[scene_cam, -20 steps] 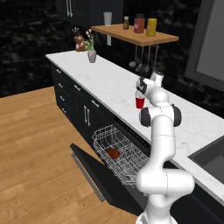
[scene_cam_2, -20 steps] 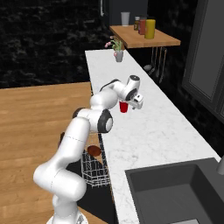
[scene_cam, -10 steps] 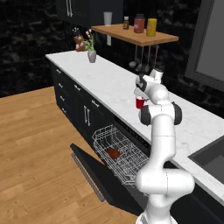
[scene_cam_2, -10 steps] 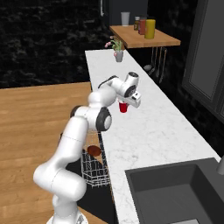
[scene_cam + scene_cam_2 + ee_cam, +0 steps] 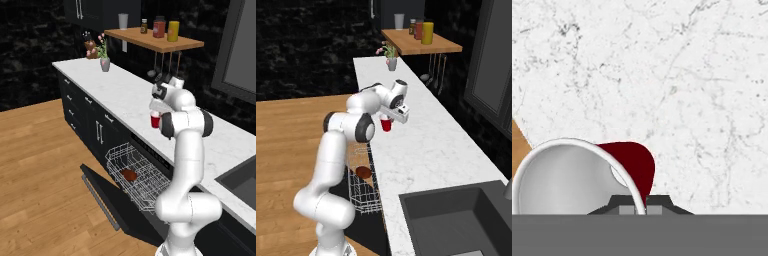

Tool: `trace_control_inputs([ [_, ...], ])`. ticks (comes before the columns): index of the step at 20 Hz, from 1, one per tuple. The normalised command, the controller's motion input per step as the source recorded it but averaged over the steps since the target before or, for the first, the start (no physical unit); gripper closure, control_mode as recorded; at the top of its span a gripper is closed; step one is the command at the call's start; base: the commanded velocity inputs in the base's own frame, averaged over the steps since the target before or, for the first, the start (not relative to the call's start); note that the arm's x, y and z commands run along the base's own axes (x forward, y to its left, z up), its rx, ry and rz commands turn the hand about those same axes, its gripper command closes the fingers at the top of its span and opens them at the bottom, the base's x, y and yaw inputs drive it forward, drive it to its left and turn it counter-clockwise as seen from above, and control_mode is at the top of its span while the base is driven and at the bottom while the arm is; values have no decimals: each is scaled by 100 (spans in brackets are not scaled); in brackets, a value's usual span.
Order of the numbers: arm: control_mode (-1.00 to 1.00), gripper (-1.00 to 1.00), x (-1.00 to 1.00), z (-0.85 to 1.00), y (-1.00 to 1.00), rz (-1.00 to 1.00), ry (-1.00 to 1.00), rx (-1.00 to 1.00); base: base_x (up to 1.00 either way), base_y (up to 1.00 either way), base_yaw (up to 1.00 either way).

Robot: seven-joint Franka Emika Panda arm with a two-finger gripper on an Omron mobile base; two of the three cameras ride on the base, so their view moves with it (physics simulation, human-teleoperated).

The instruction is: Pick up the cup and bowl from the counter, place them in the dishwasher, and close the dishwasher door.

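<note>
Closed now on the cup point(image 5: 155, 120) where a second ago stood wide around it; gripper point(image 5: 638, 206) pinching the cup's white rim, one finger inside and one outside, as seen from the hand; arm otherwise posed much as before, elbow bent high over the counter point(image 5: 125, 97). Held near the counter's front edge, above the open dishwasher point(image 5: 150, 150); cannot tell whether resting on the marble or just clear of it. Red wall of the cup and its pale inside both plain in the hand view, marble behind point(image 5: 687, 75), a sliver of wooden floor point(image 5: 518, 142) at the left edge. From the right base view, cup point(image 5: 386, 125) hanging just below the gripper point(image 5: 390, 118), counter point(image 5: 421, 145) stretching on toward the sink point(image 5: 456, 220). Down in the dishwasher, bowl point(image 5: 128, 175) lying in the white wire rack point(image 5: 142, 172), rack pulled out over the door point(image 5: 107, 195), door dropped open and nearly flat, grey bar handle along its far edge; same bowl point(image 5: 363, 172) and rack point(image 5: 363, 185) visible past the arm on the right side. Further back, small vase of flowers point(image 5: 104, 62) on the counter; wooden shelf point(image 5: 155, 42) on the wall carrying a yellow canister point(image 5: 173, 31), a red jar point(image 5: 159, 27) and a grey tumbler point(image 5: 123, 21); utensils hanging beneath the shelf.
</note>
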Motion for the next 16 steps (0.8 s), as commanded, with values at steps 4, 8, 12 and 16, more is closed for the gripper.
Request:
trace_control_inputs([
  [4, -100, 100, -100, 0, 93, 0, -9, -2, 0, 0, 0],
  [8, -100, 100, -100, 0, 100, -10, -11, -9, 0, 0, 0],
  [12, -100, 100, -100, 0, 97, -24, -13, -12, 0, 0, 0],
  [16, -100, 100, -98, 0, 64, -38, -5, -10, 0, 0, 0],
])
